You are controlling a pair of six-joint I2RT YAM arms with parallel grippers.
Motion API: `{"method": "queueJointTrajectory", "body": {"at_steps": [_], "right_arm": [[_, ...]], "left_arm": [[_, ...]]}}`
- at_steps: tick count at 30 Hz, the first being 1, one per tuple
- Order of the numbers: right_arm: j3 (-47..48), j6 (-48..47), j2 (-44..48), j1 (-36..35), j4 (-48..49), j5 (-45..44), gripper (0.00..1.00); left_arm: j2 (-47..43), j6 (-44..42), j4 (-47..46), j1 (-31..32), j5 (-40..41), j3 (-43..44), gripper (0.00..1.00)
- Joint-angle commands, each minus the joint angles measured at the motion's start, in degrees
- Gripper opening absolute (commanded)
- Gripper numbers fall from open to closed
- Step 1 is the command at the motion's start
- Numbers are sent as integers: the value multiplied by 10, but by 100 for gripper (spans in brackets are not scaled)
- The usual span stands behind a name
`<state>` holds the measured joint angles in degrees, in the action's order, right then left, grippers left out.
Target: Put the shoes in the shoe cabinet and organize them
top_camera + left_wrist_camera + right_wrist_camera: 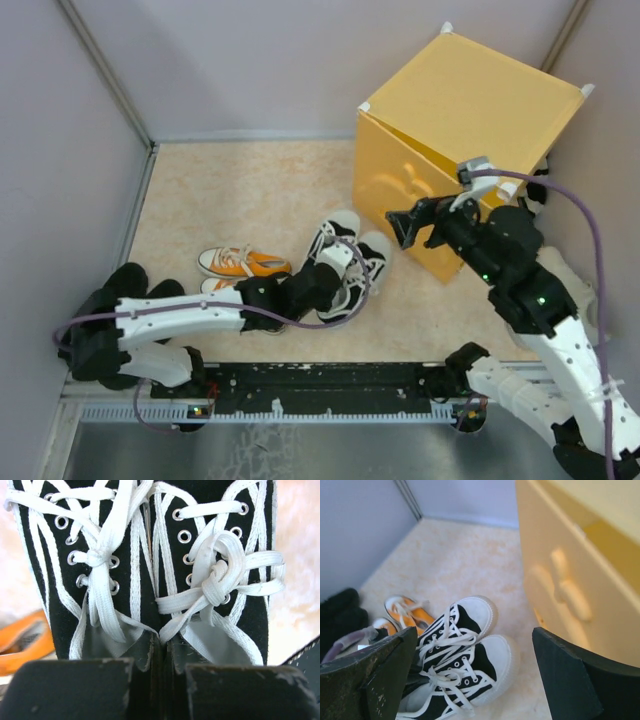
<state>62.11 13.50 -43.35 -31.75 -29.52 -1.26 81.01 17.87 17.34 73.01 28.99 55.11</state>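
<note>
Pale lilac walls, mottled beige floor

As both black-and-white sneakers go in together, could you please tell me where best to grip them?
Pinch their touching inner walls at the heel openings, coming from behind. The sneakers lie side by side, toes toward the cabinet, so one grip takes both; the left gripper is shut there.

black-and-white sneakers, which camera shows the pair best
Right wrist: both black-and-white sneakers show nearly whole, toe caps to laces. Top external hides their heels under the left arm. Left wrist shows only laces and tongues, close up.
</note>
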Motion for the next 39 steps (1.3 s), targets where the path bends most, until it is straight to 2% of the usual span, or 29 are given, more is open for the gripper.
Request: {"method": "queueJointTrajectory", "body": {"at_steps": [1, 6, 10, 16, 23, 28, 39], "right_arm": [[92, -17, 32, 3, 38, -28, 98], [157, -38, 14, 3, 4, -150, 98], [186, -42, -21, 3, -60, -233, 98], [174, -23, -39, 3, -131, -267, 98], [158, -19, -24, 3, -165, -320, 98], [164, -19, -30, 3, -197, -303, 98], [168, 11, -1, 3, -181, -63, 98]], "left_arm": [[-105, -66, -46, -3, 140, 34, 0], [-200, -115, -17, -3, 208, 72, 0], [-258, -151, -12, -3, 235, 96, 0], [-288, -171, 19, -3, 222, 146, 0], [-296, -194, 33, -2, 197, 190, 0], [-307, -194, 46, -2, 187, 204, 0], [-306, -194, 67, -2, 182, 226, 0]]}}
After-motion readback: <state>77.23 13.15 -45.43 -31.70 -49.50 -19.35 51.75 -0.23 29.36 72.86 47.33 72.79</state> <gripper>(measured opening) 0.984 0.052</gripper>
